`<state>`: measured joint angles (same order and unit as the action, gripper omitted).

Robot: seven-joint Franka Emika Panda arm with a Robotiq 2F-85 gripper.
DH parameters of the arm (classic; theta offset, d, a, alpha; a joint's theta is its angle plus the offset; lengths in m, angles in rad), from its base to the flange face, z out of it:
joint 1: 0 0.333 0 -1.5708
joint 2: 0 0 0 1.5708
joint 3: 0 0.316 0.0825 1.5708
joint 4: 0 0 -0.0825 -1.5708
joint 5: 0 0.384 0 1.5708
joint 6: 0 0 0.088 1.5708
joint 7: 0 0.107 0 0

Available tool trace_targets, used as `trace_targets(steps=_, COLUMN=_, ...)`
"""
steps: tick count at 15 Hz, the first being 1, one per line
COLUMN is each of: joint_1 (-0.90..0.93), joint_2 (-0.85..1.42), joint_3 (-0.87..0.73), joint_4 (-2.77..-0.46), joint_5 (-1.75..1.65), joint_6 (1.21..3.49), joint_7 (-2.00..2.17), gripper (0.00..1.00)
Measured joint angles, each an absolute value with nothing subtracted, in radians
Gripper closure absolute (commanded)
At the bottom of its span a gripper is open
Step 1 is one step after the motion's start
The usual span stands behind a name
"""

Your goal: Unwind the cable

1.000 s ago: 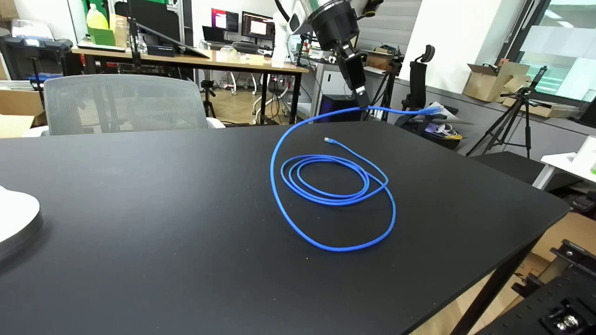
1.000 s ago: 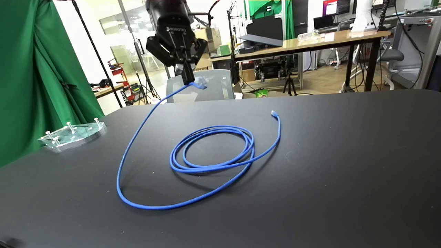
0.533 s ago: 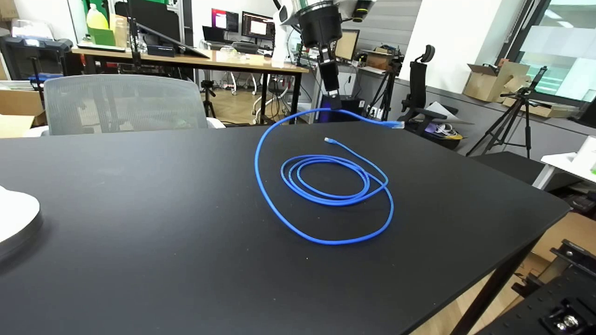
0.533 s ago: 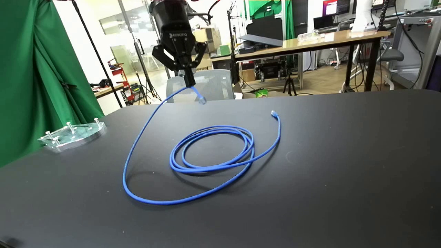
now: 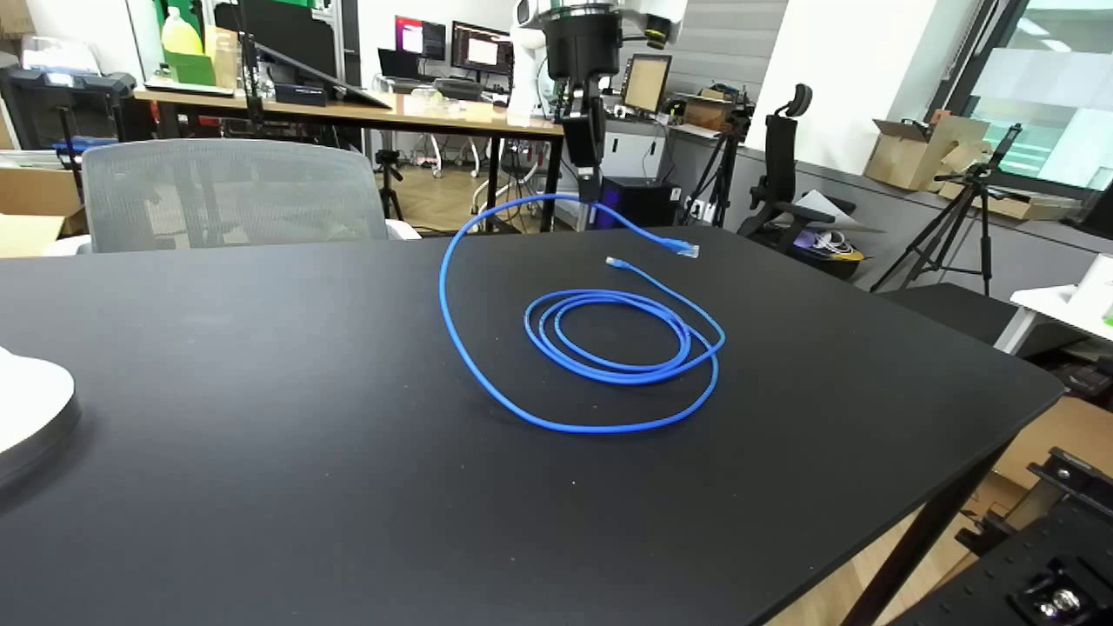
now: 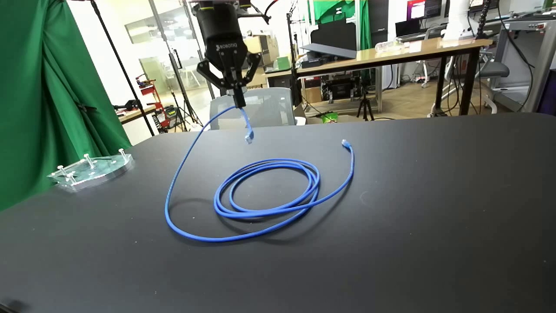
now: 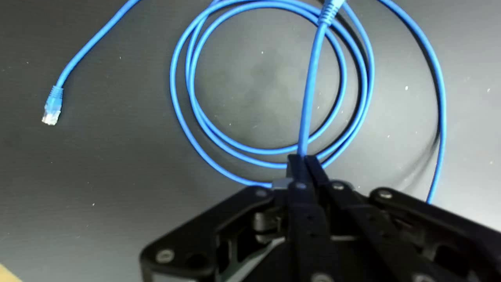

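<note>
The blue cable (image 5: pixel 600 429) lies on the black table with several round loops still coiled; it also shows in an exterior view (image 6: pixel 260 213). My gripper (image 5: pixel 589 193) is shut on the cable a short way behind one plug and holds it above the far part of the table; it also shows in an exterior view (image 6: pixel 239 102). In the wrist view, the fingertips (image 7: pixel 303 156) pinch the cable (image 7: pixel 310 86). The held plug (image 6: pixel 249 136) hangs free. From the gripper, one wide loop runs down to the table and into the coil. The free plug (image 6: pixel 346 143) lies beside the coil.
A black table (image 5: pixel 261 487) carries everything. A clear plate with upright bolts (image 6: pixel 93 171) stands near a green curtain (image 6: pixel 52 130). A white rounded object (image 5: pixel 30 409) sits at a table side. A mesh chair (image 5: pixel 235 196) stands behind the table.
My gripper has moved, to the left in an exterior view, carrying the cable. The held plug has swung lower. The wide outer loop has slid along the table; the coil and free plug stay put.
</note>
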<state>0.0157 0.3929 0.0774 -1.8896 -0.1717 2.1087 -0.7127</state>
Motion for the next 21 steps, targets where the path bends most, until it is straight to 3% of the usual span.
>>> trace_targets(steps=13, joint_1=0.013, joint_2=0.409, joint_3=0.081, joint_4=-1.886, joint_5=-0.147, joint_6=2.118, joint_7=-0.742, gripper=0.99)
trace_targets(steps=21, joint_1=0.064, joint_2=0.603, joint_3=0.092, joint_4=-1.628, joint_5=-0.262, joint_6=1.975, joint_7=-0.83, gripper=0.99)
